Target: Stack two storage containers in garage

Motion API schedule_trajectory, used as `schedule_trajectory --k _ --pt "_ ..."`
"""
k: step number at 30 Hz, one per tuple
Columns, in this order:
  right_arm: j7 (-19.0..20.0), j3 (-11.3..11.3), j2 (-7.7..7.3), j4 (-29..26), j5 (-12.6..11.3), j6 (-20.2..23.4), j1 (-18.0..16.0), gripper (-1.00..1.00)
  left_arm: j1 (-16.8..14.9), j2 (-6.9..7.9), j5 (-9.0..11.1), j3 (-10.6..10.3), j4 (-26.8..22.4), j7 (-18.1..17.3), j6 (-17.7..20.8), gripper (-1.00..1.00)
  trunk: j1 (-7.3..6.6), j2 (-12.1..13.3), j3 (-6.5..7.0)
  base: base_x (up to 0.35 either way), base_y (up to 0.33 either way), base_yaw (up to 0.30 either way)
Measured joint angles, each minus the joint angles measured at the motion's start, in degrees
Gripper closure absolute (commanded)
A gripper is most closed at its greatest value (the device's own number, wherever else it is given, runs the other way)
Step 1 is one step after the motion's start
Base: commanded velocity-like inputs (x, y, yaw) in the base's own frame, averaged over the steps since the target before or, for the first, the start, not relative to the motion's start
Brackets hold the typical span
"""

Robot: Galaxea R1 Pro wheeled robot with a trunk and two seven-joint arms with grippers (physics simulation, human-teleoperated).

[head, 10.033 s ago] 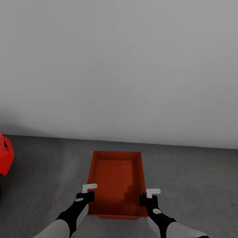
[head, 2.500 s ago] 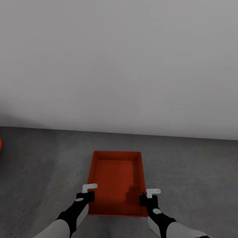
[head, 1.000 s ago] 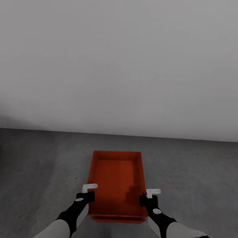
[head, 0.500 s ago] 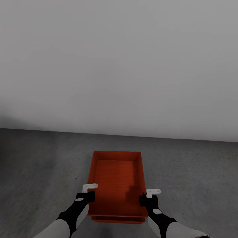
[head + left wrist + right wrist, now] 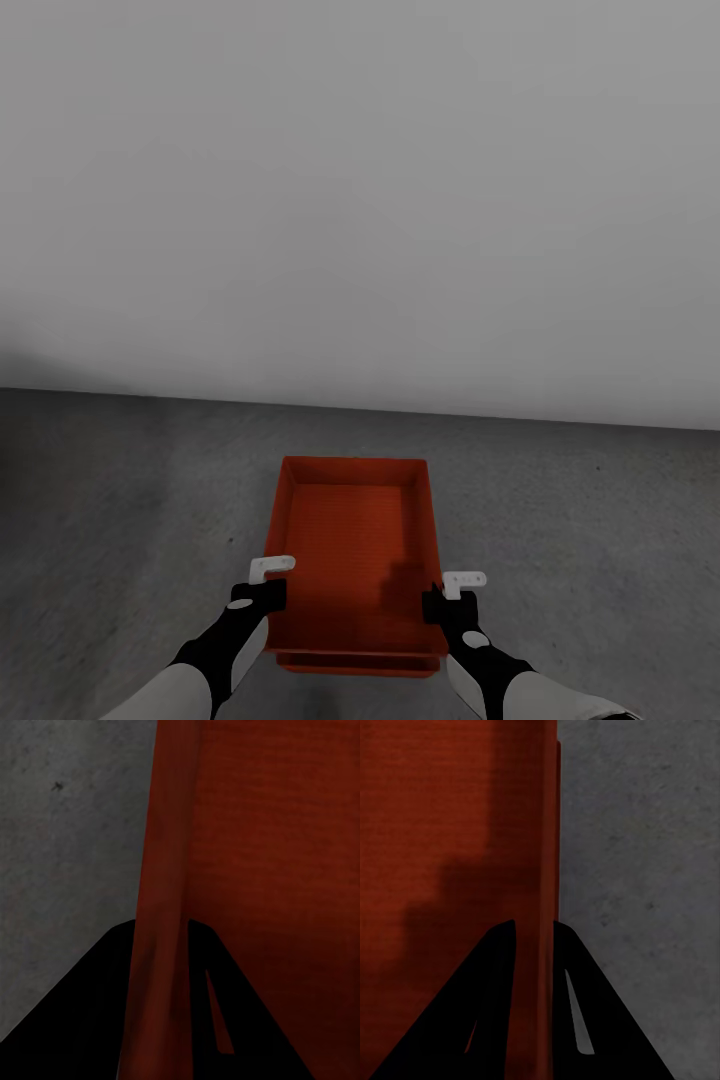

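Scene: a garage corner, grey concrete floor point(image 5: 120, 520) running to a plain white wall point(image 5: 360, 200).
Held container: the upper storage container point(image 5: 355, 545) hangs between both arms, long axis pointing at the wall.
Second container: a lower storage container point(image 5: 355, 664) peeks out as a red strip under the near edge, apparently on the floor (contact between the two cannot be told).
Left gripper point(image 5: 161, 945): fingers pinched astride the left side wall.
Right gripper point(image 5: 532, 937): likewise clamped on the right side wall, one finger inside, one out.
Handling: probably light and stiff, but thin walls may flex; opposite-wall grips near the close end look sensible.
Room: open floor on both sides; the wall stands well beyond the far rim.
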Motion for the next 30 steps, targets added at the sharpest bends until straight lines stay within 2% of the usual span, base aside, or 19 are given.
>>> schedule_trajectory --k 30 --pt "-0.05 0.07 0.04 0.01 -0.11 -0.04 0.00 1.00 -0.01 0.03 -0.01 -0.02 -0.01 -0.01 0.00 1.00 0.00 0.00 0.00 0.000 0.000 0.000"
